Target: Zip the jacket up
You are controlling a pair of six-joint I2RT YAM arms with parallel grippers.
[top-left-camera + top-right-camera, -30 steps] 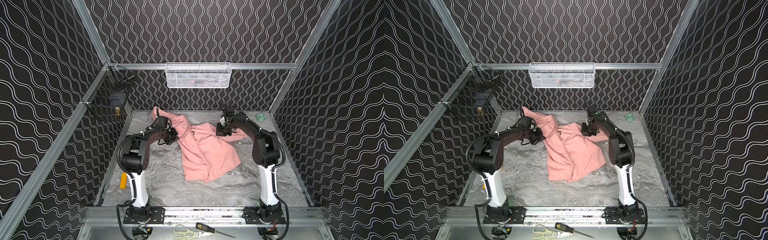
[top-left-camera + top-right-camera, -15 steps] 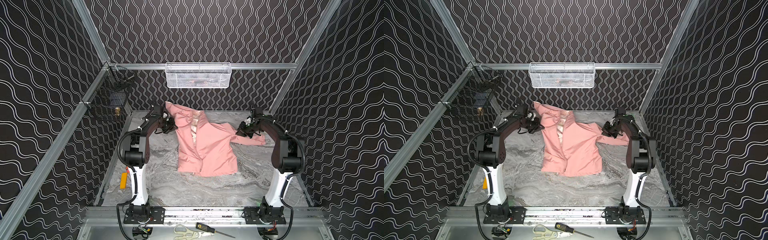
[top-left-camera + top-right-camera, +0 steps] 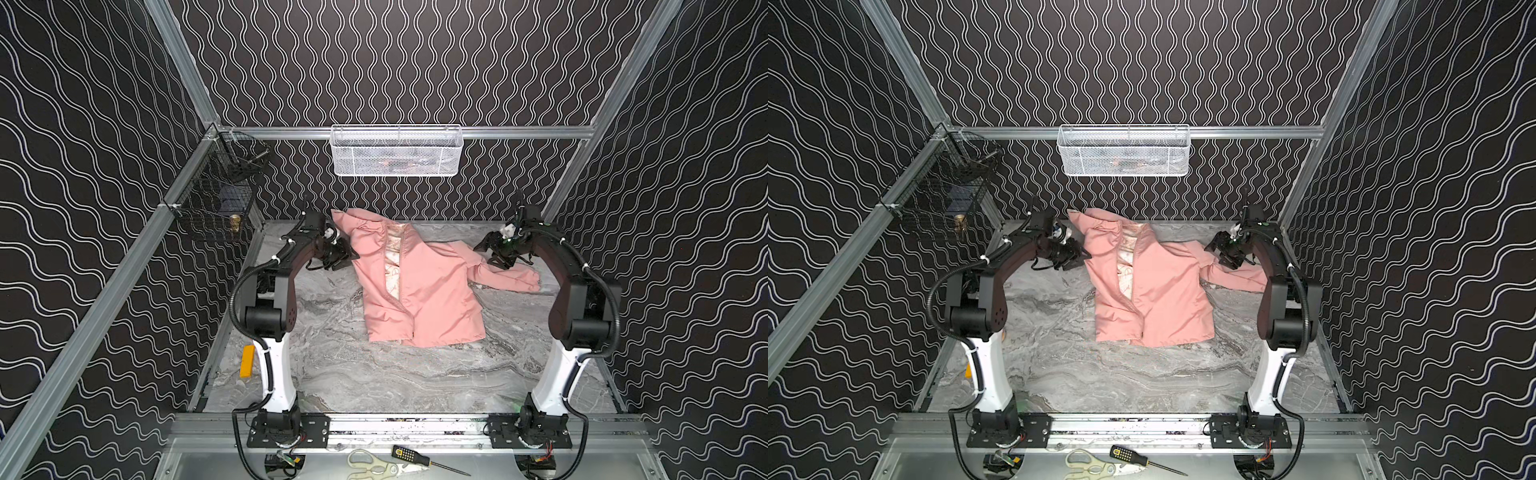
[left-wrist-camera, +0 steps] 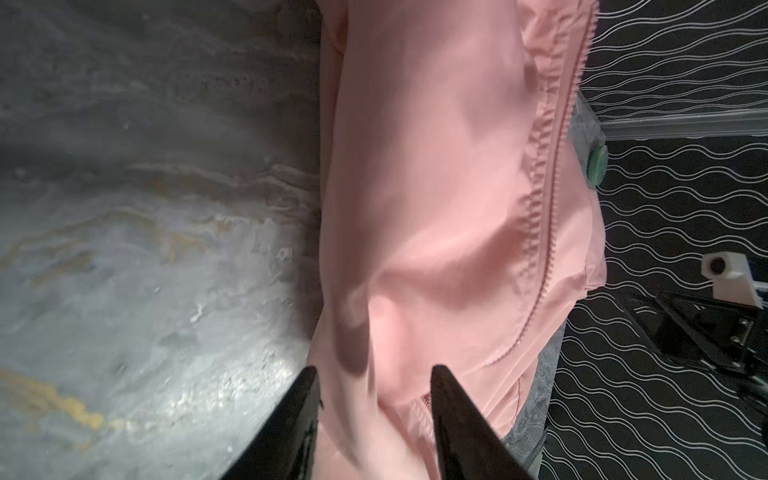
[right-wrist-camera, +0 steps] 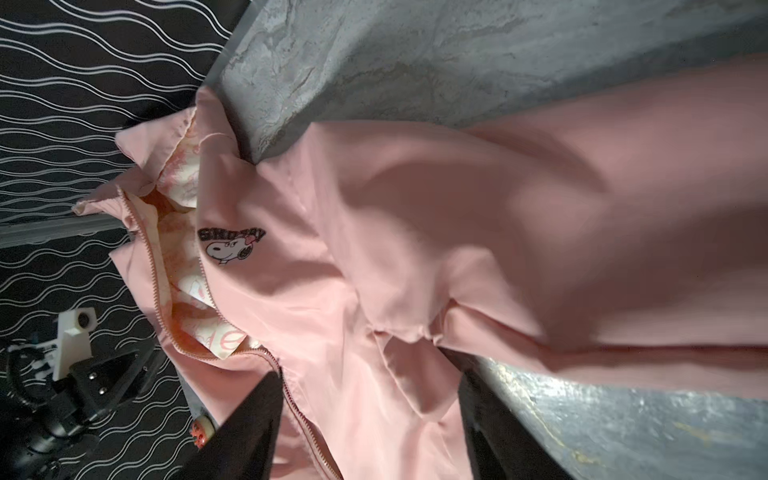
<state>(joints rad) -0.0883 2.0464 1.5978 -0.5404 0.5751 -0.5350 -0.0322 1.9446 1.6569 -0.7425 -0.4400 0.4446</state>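
Observation:
The salmon-pink jacket (image 3: 419, 291) (image 3: 1154, 291) lies spread on the marble table with its front up. Its zipper is undone and cream patterned lining (image 3: 392, 257) shows in the gap. One sleeve (image 3: 511, 278) trails to the right. My left gripper (image 3: 347, 255) (image 4: 374, 374) sits at the jacket's left shoulder, jaws apart, with loose pink fabric between the fingers. My right gripper (image 3: 488, 251) (image 5: 369, 374) hovers over the right shoulder, jaws wide apart above the fabric. Zipper teeth (image 4: 552, 166) and a cartoon print (image 5: 230, 245) show in the wrist views.
A white mesh basket (image 3: 395, 151) hangs on the back wall and a black wire basket (image 3: 220, 199) on the left rail. An orange block (image 3: 247, 361) lies by the left arm's base. Scissors (image 3: 370, 461) and a screwdriver (image 3: 415, 455) rest on the front ledge.
My right gripper moved up and to the right while my left rose mostly in place, pulling the crumpled jacket out flat. Both grippers, shut on the fabric before, now stand open.

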